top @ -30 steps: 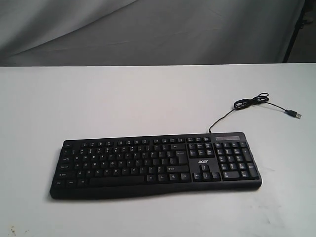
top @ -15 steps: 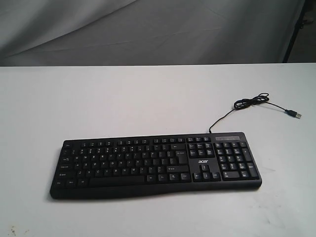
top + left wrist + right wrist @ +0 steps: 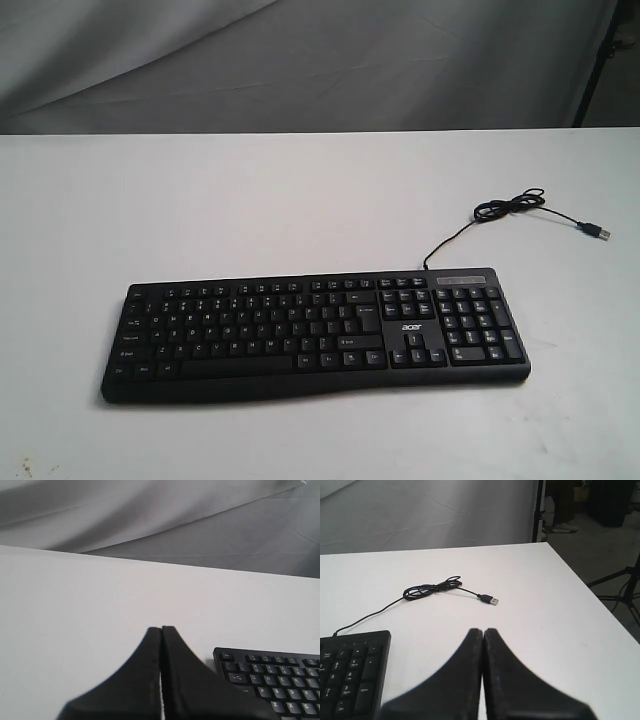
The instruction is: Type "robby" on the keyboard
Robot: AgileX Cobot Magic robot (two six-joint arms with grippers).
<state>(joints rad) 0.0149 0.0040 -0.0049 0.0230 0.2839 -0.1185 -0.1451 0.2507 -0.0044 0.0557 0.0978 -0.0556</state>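
Both grippers are pinched shut with nothing in them. The left gripper (image 3: 161,629) hangs off one end of the keyboard (image 3: 315,335), and the right gripper (image 3: 483,630) hangs off the other end, by the number pad (image 3: 482,326). Neither one touches the keyboard. The keyboard lies flat on the white table (image 3: 300,190), and its cable (image 3: 470,225) runs out from its back edge to a loose plug (image 3: 600,232) well away from it. The keyboard looks hard and stiff, and I think it is light, so a push from the side could make it slide on the smooth table. It does not need to be picked up at all. I think the best way is to poke straight down with a shut tip, because the keys should sink with a soft press and pop back up. The letter keys (image 3: 250,325) sit on the side of the acer logo (image 3: 411,327) away from the number pad. They are small and packed close, and their white marks are too tiny to read from far off, so a tip must land in the middle of just one key. No bowls, boxes or cups are in sight.
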